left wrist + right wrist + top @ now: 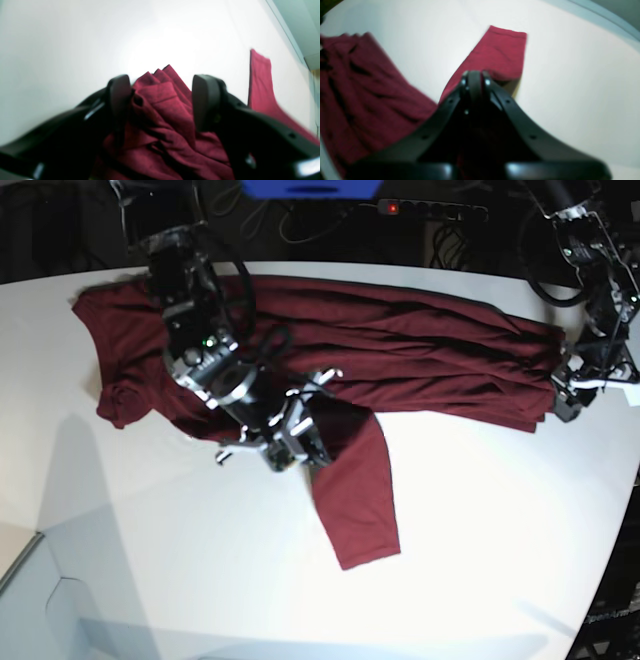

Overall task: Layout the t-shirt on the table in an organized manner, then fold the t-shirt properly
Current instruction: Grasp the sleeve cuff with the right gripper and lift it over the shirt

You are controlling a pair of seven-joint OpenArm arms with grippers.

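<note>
The maroon t-shirt [400,350] lies stretched across the white table [200,560], body wrinkled, with one sleeve [360,500] pointing toward the front. My right gripper [300,448] sits at the sleeve's base. In its wrist view the gripper [475,75] is shut on the sleeve [500,50], whose near part looks slightly lifted. My left gripper [562,395] is at the shirt's far right end. In the left wrist view this gripper [161,82] has its jaws apart, straddling a loose bunch of pleated fabric [165,117]. The sleeve [260,82] lies beyond.
A power strip with a red light [430,208] and cables lie behind the table's back edge. The curved table edge [610,510] runs close to the left arm on the right. Bare white tabletop spreads in front of the shirt.
</note>
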